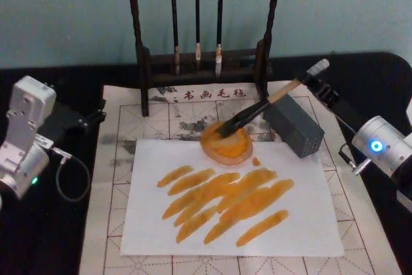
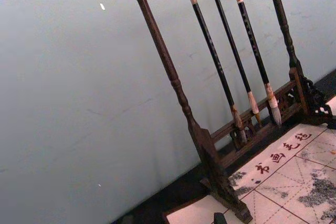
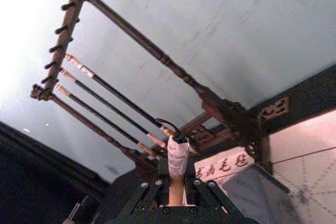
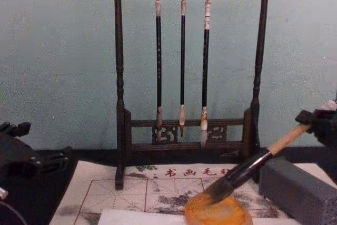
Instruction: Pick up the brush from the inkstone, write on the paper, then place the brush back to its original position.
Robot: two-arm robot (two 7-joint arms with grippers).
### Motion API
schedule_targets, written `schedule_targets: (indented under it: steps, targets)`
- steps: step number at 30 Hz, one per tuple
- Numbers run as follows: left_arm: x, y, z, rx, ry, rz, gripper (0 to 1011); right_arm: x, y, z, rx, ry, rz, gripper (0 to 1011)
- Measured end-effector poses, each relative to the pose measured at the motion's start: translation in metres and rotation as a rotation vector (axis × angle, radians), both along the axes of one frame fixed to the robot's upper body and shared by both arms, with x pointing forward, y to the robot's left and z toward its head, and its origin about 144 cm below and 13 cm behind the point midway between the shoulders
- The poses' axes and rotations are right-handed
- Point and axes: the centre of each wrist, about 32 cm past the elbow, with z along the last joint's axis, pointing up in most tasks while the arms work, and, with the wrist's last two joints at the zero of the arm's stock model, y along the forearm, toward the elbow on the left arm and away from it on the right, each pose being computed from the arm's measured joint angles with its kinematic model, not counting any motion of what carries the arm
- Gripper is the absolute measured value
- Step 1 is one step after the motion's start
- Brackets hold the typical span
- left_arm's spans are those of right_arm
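Note:
The brush [image 1: 257, 111] slants with its dark bristles in the orange inkstone [image 1: 232, 149], which sits on the far edge of the paper [image 1: 296, 223]. Several orange strokes cover the white sheet. My right gripper [image 1: 318, 85] is shut on the top of the brush's tan handle, just below the white end cap. From the chest, the brush [image 4: 247, 169] rises from the inkstone [image 4: 218, 212] to the right gripper [image 4: 318, 125] and passes just above the grey block. In the right wrist view the capped brush end [image 3: 177, 156] sticks out of the right gripper [image 3: 176, 203]. My left gripper [image 1: 96, 117] is parked at the far left.
A dark wooden rack [image 1: 143, 62] with three thin hanging brushes [image 4: 182, 61] stands behind the cream grid mat [image 1: 129, 114]. A grey block [image 1: 296, 127] lies right of the inkstone, under the brush handle. Black table surrounds the mat.

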Motion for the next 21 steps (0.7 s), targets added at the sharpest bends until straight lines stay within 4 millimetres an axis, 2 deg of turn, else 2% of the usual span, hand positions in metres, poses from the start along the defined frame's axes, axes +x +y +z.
schedule_targets:
  steps: [21]
  targets:
    - [0.0000,0.0000,0.0000,0.000,0.000,0.000,1001,-0.0110,-0.0004,-0.0053,-0.011,0.015,-0.089,185]
